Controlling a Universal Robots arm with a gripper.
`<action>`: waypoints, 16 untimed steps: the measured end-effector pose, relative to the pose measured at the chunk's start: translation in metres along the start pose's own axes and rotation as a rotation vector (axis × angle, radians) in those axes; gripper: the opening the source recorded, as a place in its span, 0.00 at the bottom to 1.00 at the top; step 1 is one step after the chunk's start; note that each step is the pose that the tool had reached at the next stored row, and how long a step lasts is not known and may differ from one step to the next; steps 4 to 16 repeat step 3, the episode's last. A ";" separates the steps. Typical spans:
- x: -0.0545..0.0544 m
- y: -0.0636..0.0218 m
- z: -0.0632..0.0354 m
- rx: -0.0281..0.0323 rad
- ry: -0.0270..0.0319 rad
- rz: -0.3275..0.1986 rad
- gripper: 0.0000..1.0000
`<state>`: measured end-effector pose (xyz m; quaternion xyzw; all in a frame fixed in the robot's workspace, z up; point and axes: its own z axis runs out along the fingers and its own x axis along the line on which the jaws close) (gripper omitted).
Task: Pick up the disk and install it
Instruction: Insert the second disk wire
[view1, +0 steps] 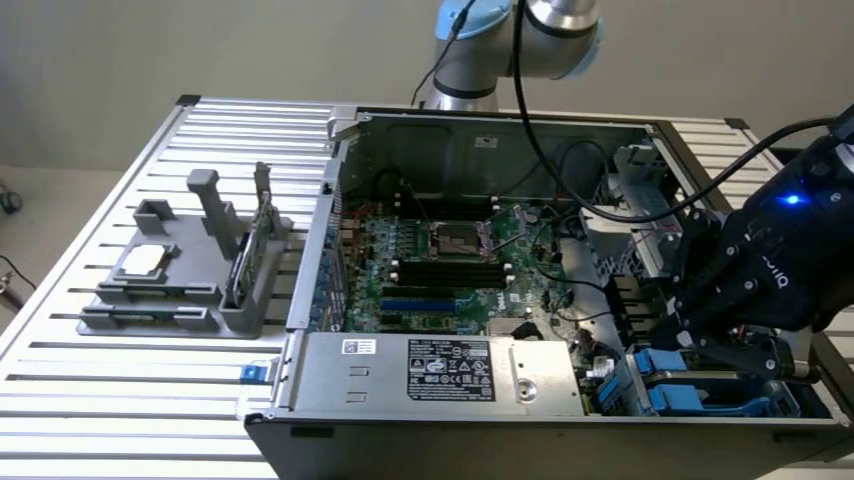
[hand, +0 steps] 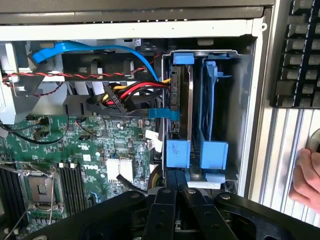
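my arm reaches down from the back of the table into the open computer case (view1: 534, 130), wrist bent so that my gripper (hand: 179, 192) hangs at the drive bay (view1: 694, 385) in the case's front corner, on the exterior view's right. my fingers (hand: 165, 200) are drawn fully together, their tips at the near end of the disk (hand: 181, 115); i cannot tell whether they pinch its blue carrier. the disk stands on edge inside the bay, thin side toward my wrist camera, its long axis running away from my fingers toward the case wall. a second blue carrier (hand: 212, 125) sits just beside it. cables (hand: 132, 90) plug in at its side. a person's hand (hand: 306, 177) rests outside the case.
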<state>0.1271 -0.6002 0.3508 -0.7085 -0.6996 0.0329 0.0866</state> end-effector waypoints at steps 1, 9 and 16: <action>0.000 0.0000 0.0000 0.0000 0.0000 0.000 0.11; 0.000 0.0000 0.0000 0.0000 0.0000 0.000 0.11; 0.000 0.0000 0.0000 0.0000 0.0000 0.000 0.11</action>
